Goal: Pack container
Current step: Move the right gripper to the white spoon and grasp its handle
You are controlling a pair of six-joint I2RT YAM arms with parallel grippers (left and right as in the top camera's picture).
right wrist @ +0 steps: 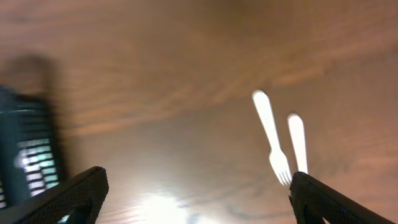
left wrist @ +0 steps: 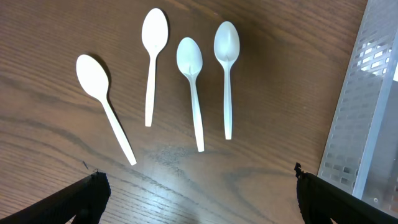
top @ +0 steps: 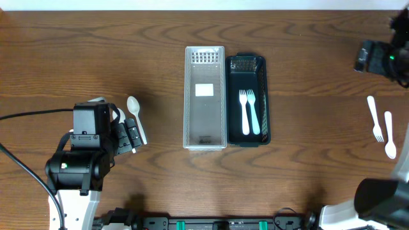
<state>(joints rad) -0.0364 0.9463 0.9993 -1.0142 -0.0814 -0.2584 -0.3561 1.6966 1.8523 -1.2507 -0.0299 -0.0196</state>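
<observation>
You had an evenly lit, sharp overhead view, with barely any shadow around the clear tray (top: 187, 96). Your left wrist picture was crisp, and the spoons (left wrist: 189, 62) cast only faint shadows. Your right wrist picture was blurred and warm-toned. Glare whitened the table (right wrist: 186, 62) at the bottom edge, and the fork (right wrist: 269, 130) looked soft-edged.
</observation>
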